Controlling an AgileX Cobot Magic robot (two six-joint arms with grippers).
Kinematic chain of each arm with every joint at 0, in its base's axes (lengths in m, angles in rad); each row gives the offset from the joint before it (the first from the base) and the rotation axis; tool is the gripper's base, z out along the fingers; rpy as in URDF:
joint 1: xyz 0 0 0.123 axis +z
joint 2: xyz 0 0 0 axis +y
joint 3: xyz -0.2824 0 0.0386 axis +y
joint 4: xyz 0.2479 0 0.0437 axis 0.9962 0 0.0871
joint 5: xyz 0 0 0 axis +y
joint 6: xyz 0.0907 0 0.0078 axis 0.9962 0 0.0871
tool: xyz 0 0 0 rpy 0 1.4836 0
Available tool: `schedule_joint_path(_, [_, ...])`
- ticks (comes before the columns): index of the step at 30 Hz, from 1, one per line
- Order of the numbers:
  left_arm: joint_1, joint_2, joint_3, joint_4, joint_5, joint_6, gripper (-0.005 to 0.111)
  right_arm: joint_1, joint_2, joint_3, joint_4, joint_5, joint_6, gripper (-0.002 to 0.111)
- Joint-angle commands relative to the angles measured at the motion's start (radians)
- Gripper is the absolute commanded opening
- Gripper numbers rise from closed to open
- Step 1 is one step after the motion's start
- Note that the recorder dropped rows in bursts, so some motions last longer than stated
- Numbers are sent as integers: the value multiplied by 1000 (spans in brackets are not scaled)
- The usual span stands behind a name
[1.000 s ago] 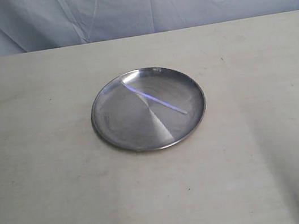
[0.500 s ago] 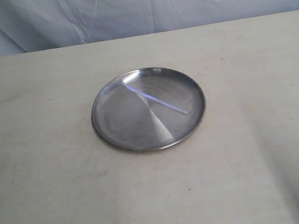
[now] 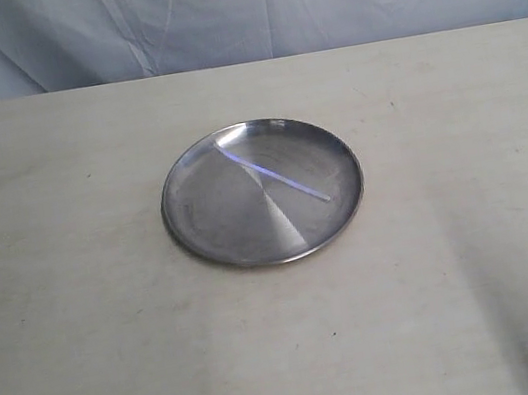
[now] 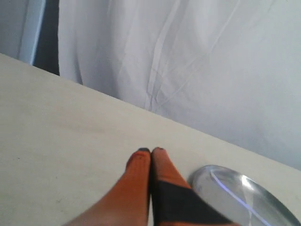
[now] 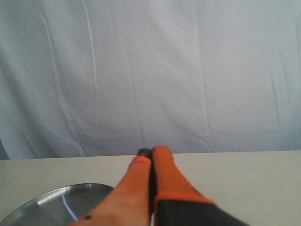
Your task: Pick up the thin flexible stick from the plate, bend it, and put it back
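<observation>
My left claw pinched shut on nothing, my right claw the same, thin flexible stick lying slantwise in the plate, clear of both claws.

Soft, even light; streaky glare on the plate, wrist views slightly blurred.

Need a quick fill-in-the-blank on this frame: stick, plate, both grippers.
1. The thin flexible stick lies inside the plate, not quite straight, its shape ____.
2. The left gripper has its fingertips pressed together, so it is ____.
3. The right gripper, also shut, holds ____.
Missing words: slightly bent; shut; nothing.
</observation>
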Motion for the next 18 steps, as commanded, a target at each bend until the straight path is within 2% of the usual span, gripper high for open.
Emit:
schedule_joint_path(1, [73,-26,4,3,-4,2,0,-5,-6,3,-9,1,-4,-1])
schedule_joint_path(4, [96,-26,4,3,-4,2,0,-5,-6,3,-7,-3,-4,-1])
schedule_joint_path(18, [96,-26,4,3,-4,2,0,-5,-6,3,-7,-3,-4,-1])
